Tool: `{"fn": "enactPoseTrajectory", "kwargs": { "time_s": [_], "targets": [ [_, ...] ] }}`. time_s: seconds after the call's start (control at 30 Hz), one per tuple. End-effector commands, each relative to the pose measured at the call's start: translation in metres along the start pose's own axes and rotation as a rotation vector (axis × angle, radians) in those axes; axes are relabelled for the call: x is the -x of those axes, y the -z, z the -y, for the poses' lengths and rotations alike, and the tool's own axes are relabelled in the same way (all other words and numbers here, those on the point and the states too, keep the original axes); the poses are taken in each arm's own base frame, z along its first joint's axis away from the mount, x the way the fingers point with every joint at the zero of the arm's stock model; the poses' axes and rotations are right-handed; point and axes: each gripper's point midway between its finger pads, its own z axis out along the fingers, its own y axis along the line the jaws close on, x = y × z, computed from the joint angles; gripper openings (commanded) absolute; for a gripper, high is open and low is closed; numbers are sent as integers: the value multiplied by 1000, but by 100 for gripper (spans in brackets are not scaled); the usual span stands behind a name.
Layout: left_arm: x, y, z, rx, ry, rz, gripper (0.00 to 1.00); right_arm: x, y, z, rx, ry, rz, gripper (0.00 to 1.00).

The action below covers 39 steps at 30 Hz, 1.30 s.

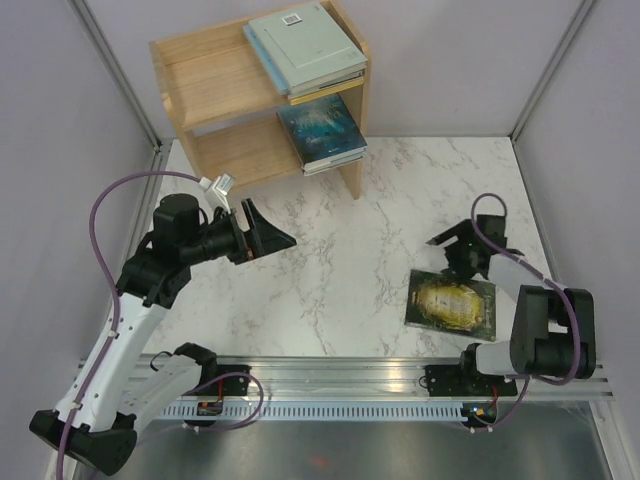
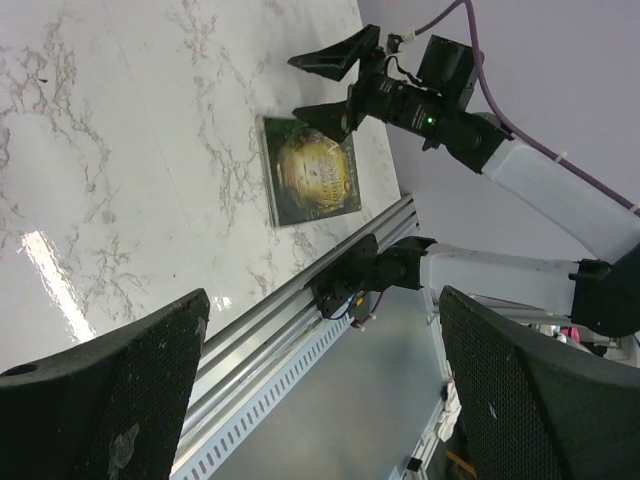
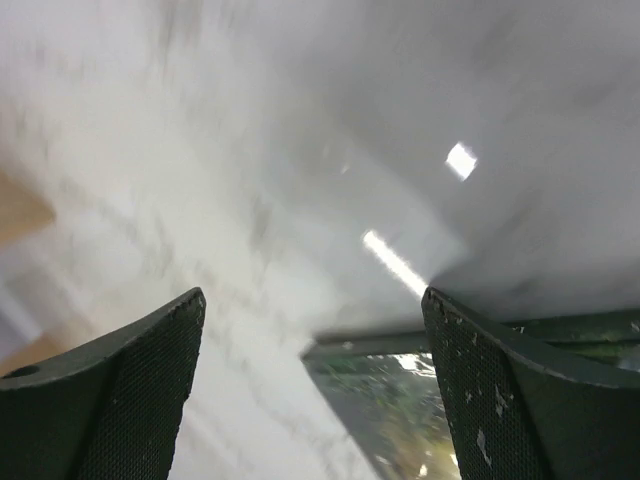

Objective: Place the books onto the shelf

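The left end effector (image 1: 270, 228) hangs over the bench (image 1: 330, 260), jaws spread wide and empty; behind it the shelf (image 1: 190, 70) carries a top stack (image 1: 305, 45) and a lower stack (image 1: 322, 130) of books. Rightward, a green-gold book (image 1: 452, 302) lies flat on the bench; the right end effector (image 1: 450, 250) hovers by its far edge, equally wide, gripping nothing.

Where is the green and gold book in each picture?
Top external: the green-gold book lies flat at the lower right.
Left wrist: it is in the upper middle, seen from the side.
Right wrist: it is at the bottom edge, in the middle, and blurry.
Shared landmark: the white marble table under the book.
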Motion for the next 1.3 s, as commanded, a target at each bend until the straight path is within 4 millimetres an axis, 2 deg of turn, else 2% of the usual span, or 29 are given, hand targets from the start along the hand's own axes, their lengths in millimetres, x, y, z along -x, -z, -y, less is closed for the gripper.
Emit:
{"fn": "enactPoseTrajectory", "kwargs": {
  "time_s": [0.0, 0.07, 0.1, 0.13, 0.17, 0.2, 0.23, 0.27, 0.3, 0.37, 0.43, 0.47, 0.53, 0.57, 0.67, 0.8, 0.87, 0.9, 0.97, 1.0, 1.07, 1.13, 1.17, 1.23, 1.27],
  "targets": [
    [-8, 0, -8, 11, -17, -14, 97, -116, 12, 11, -60, -192, -298, 93],
    [-19, -4, -19, 19, 18, -44, 97, -136, 21, -8, -3, -142, -322, 94],
    [-27, -6, -22, 11, 33, -73, 97, -133, 24, -19, 20, -134, -319, 94],
    [-38, -11, -33, 25, 62, -107, 97, -131, 25, -22, 28, -92, -313, 94],
    [-47, -14, -35, 19, 74, -134, 96, -124, 24, -19, -3, -66, -290, 94],
    [-55, -16, -39, 16, 82, -159, 96, -111, 28, -34, 14, -29, -266, 94],
    [-64, -20, -45, 22, 92, -186, 96, -104, 29, -31, -3, 70, -250, 94],
    [-74, -24, -45, 18, 91, -223, 96, -100, 34, -17, -82, 102, -255, 94],
    [-79, -27, -47, 27, 89, -236, 96, -81, 38, -24, -103, 155, -183, 95],
    [-91, -34, -44, 22, 74, -272, 96, -61, 53, -10, -166, 225, -129, 98],
    [-95, -42, -46, 34, 64, -273, 96, -31, 66, 4, -190, 209, -38, 98],
    [-97, -47, -41, 15, 58, -276, 96, -13, 72, 22, -233, 191, -12, 98],
    [-101, -60, -45, 30, 67, -297, 96, 4, 82, 41, -277, 181, 24, 98],
    [-103, -66, -42, 19, 55, -304, 96, 9, 88, 58, -330, 173, 14, 98],
    [-108, -83, -40, 18, 42, -348, 96, 3, 90, 82, -415, 175, -14, 98],
    [-101, -102, -30, 4, 25, -370, 95, -28, 78, 111, -454, 143, -101, 98],
    [-98, -108, -28, 1, 16, -378, 94, -38, 72, 113, -430, 127, -128, 98],
    [-96, -110, -27, -1, 12, -375, 94, -47, 70, 121, -439, 119, -152, 98],
    [-93, -113, -25, -1, 3, -373, 94, -53, 66, 123, -427, 96, -163, 98],
    [-93, -113, -26, 0, 2, -374, 94, -64, 65, 124, -406, 78, -201, 98],
    [-94, -114, -29, 10, 1, -374, 94, -73, 60, 124, -376, 51, -212, 98],
    [-99, -115, -36, 22, 3, -379, 94, -80, 56, 116, -321, 10, -226, 98],
    [-101, -116, -40, 28, 4, -383, 94, -93, 54, 118, -312, 8, -254, 98],
    [-110, -117, -51, 43, 7, -400, 94, -106, 48, 104, -255, -48, -273, 98],
    [-113, -118, -56, 51, 9, -407, 94, -125, 47, 103, -244, -20, -311, 98]
  ]
}}
